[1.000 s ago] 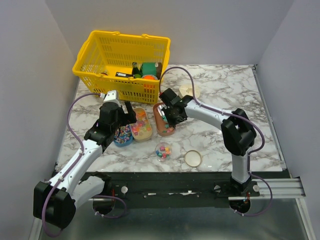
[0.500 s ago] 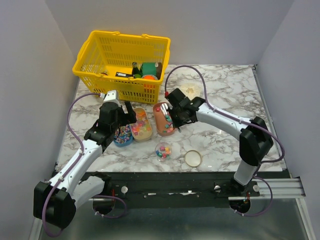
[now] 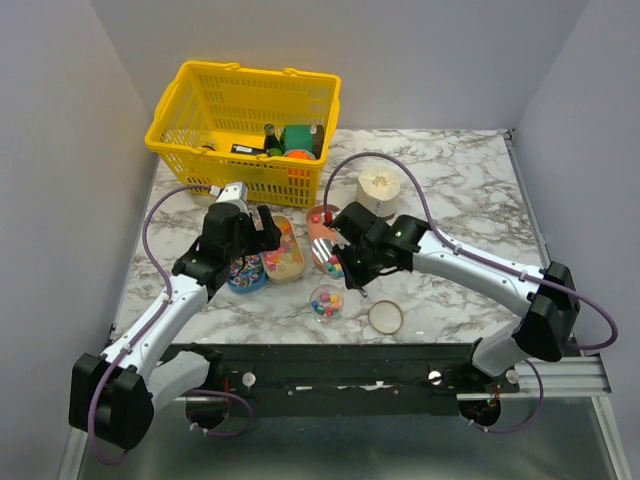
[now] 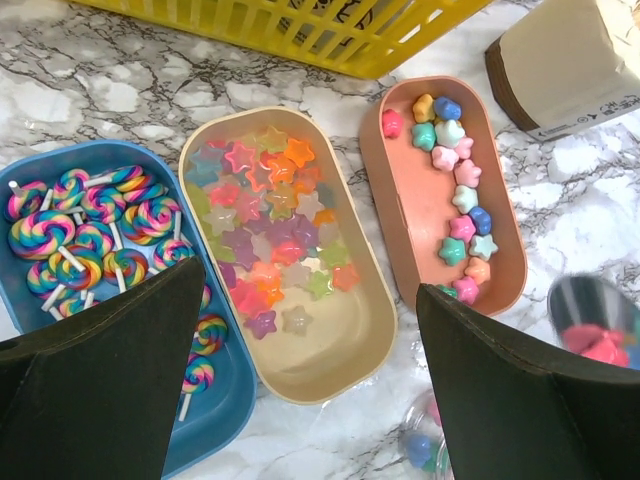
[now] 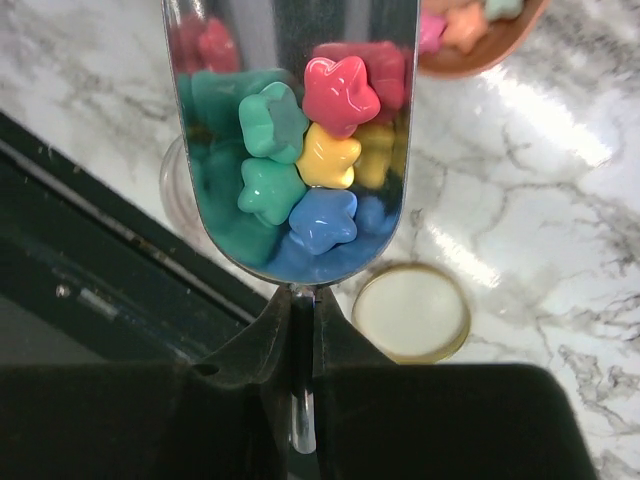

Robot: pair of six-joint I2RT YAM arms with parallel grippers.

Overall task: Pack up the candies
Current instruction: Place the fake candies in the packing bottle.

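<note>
Right gripper (image 5: 302, 318) swings nearward, pinching a scoop (image 5: 290, 40) of candies (image 5: 320, 160) towards the part-filled jar (image 3: 326, 301), lid (image 3: 385, 316) off; left gripper (image 4: 305, 385) gapes wide.

No text is legible; small print on the beige container (image 4: 565, 55) is blurred.

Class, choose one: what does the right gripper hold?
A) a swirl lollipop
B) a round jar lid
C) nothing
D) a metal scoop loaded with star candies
D: in the right wrist view the right gripper is shut on the handle of a metal scoop carrying star candies.
</note>
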